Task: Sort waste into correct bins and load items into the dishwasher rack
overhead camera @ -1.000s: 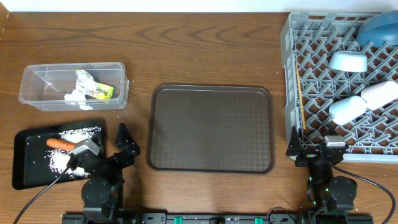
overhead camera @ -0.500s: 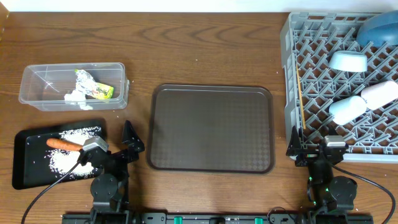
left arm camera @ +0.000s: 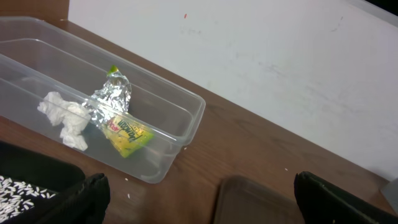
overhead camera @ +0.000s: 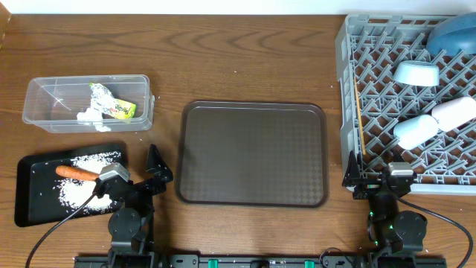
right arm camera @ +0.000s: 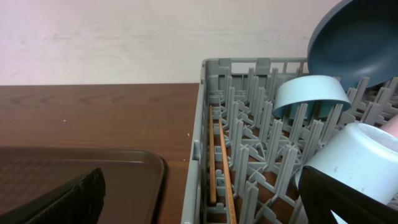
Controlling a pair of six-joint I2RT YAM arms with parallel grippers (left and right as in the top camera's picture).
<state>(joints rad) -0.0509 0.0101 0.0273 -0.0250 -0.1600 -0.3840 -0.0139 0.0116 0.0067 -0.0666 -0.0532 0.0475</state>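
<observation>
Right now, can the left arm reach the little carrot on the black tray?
Probably yes. The carrot lies uncovered on the black tray beside rice, close to the left gripper, which is open and empty. Nothing blocks it, though the gripper points away, so the arm would need to turn toward it.

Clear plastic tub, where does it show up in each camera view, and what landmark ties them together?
Overhead: clear plastic tub upper left, above the black tray.
Left wrist: tub across the left half.
Right wrist: not in it.
Shared landmark: brown tray, in all three views.
</observation>
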